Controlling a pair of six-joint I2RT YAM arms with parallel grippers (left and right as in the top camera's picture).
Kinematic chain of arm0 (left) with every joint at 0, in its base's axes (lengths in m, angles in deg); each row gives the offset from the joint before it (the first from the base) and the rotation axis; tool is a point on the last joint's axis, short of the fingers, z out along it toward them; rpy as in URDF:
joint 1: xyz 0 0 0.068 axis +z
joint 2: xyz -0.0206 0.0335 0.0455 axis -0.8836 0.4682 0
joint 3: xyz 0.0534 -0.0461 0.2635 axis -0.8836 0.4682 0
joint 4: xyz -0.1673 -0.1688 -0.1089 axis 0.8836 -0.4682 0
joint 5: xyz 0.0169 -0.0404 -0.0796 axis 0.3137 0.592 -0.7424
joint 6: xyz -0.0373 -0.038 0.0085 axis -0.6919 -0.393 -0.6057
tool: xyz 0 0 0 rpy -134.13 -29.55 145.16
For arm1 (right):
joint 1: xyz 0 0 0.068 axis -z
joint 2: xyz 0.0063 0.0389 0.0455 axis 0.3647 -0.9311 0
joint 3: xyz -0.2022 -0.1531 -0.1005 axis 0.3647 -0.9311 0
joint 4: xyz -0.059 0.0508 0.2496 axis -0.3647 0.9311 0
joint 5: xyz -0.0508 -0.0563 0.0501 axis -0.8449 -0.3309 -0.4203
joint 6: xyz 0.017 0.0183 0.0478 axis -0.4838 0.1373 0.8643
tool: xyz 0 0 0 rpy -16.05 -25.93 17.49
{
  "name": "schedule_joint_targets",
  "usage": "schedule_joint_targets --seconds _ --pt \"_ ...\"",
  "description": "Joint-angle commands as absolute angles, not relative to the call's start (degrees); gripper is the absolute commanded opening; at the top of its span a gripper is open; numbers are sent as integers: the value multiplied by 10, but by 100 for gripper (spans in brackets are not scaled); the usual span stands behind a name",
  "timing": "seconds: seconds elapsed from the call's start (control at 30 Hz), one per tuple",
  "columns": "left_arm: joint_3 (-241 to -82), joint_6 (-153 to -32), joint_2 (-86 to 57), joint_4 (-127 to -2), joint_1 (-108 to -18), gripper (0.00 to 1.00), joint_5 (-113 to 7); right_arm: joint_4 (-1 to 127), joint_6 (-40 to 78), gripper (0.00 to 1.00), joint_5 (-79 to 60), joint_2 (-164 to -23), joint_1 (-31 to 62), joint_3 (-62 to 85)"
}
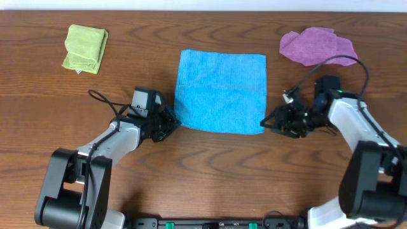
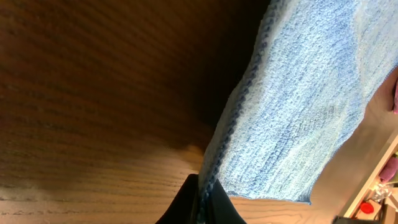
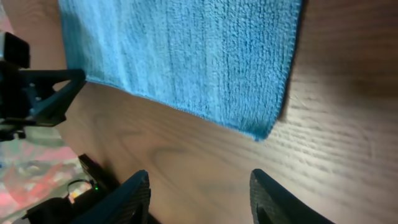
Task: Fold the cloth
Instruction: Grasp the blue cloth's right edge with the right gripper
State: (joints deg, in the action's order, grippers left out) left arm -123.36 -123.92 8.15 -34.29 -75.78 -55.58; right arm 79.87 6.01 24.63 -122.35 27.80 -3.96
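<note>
A blue cloth (image 1: 221, 91) lies flat on the wooden table at the middle. My left gripper (image 1: 170, 123) is at the cloth's near left corner and is shut on its stitched edge (image 2: 219, 149), as the left wrist view shows at the fingertips (image 2: 202, 196). My right gripper (image 1: 269, 123) sits just right of the cloth's near right corner. Its fingers are open and empty (image 3: 199, 193), with the cloth's corner (image 3: 261, 132) a little ahead of them on the table.
A folded green cloth (image 1: 85, 48) lies at the back left. A crumpled purple cloth (image 1: 316, 44) lies at the back right. The table's front edge is near the arm bases.
</note>
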Motion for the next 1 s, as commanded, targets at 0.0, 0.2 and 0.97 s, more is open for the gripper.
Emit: schedule_joint_targets --seconds 0.0,0.2,0.97 --pt "-1241 -1231 72 -343 -756 6 -563 793 71 52 236 -1245 274 -39" --pt "-1241 -1231 72 -343 -756 6 -563 786 82 50 225 -1283 273 -39" --pt "-1241 -1229 72 -343 -756 6 -565 727 150 1 211 -1342 235 -36"
